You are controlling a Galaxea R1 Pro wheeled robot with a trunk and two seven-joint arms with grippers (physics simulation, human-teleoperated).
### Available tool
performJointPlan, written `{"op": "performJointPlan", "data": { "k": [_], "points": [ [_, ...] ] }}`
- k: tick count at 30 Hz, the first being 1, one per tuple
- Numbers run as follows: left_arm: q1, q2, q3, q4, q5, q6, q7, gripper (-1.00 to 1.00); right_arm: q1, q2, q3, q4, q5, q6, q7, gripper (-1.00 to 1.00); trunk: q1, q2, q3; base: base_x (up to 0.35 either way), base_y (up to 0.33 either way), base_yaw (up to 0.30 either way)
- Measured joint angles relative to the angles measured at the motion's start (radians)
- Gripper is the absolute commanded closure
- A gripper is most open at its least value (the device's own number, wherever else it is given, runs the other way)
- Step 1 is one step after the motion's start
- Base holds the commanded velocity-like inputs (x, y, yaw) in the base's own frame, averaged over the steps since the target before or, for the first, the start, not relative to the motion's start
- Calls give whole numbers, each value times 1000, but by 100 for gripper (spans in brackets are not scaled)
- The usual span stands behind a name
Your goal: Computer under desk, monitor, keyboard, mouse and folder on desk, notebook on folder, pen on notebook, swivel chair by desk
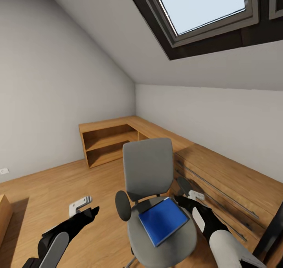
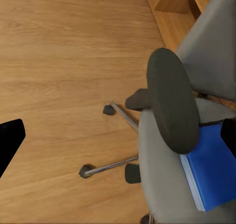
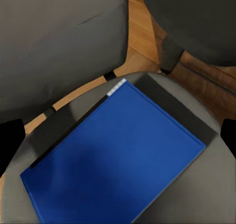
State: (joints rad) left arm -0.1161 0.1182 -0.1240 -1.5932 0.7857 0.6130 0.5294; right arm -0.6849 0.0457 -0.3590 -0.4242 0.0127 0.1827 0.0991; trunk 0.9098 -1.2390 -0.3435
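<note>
The swivel chair (image 1: pixel 148 169) stands right in front of me, its grey back upright and a black armrest (image 2: pixel 172 106) on each side. On its seat lies the flat blue folder (image 1: pixel 163 220), slightly askew, with nothing on top of it (image 3: pixel 118 160). My right gripper (image 1: pixel 181 200) hovers open just above the folder's far right corner; its black fingers (image 3: pixel 11 140) stand wide apart at either side of the folder. My left gripper (image 1: pixel 93 211) hangs open over the floor beside the chair's left armrest, both dark fingers (image 2: pixel 10 140) showing, holding nothing.
A plain wooden dresser (image 1: pixel 228 181) with long drawers runs along the right wall, close behind the chair. A low wooden L-shaped shelf (image 1: pixel 110 140) fills the far corner. The chair's chrome legs and casters (image 2: pixel 105 167) spread over the wooden floor (image 1: pixel 47 185). A skylight sits in the sloped ceiling.
</note>
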Motion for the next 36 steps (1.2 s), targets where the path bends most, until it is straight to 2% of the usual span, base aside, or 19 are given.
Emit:
{"op": "performJointPlan", "data": {
  "k": [3, 4, 5, 9, 16, 36],
  "points": [
    [17, -2, -15, -13, -1, -9, 2, -100, 0, -1, -4, -1, -2, -2, 7, -100, 12, -21, -9, 0, 0, 0],
    [22, -2, -49, -8, -3, -13, 5, -100, 1, 2, -5, 0, -4, -2, 9, -100, 15, -28, -13, 0, 0, 0],
    [23, -2, -63, -7, -7, -17, 6, -100, 1, 3, -5, 0, -4, -3, 10, -100, 19, -35, -16, 0, 0, 0],
    [25, 3, -85, -5, -13, -56, 19, -100, 1, 6, -5, 0, -5, 0, 11, -100, 35, -63, -28, 0, 0, 0],
    [25, 2, -91, -4, -12, -62, 52, -100, 1, 6, -6, 2, -4, 2, 12, -100, 61, -112, -50, 0, 0, 0],
    [25, 3, -90, 1, -12, -61, 54, -100, 1, 5, -6, 5, -3, -3, 14, -100, 138, -252, -113, 0, 0, 0]
  ]
}}
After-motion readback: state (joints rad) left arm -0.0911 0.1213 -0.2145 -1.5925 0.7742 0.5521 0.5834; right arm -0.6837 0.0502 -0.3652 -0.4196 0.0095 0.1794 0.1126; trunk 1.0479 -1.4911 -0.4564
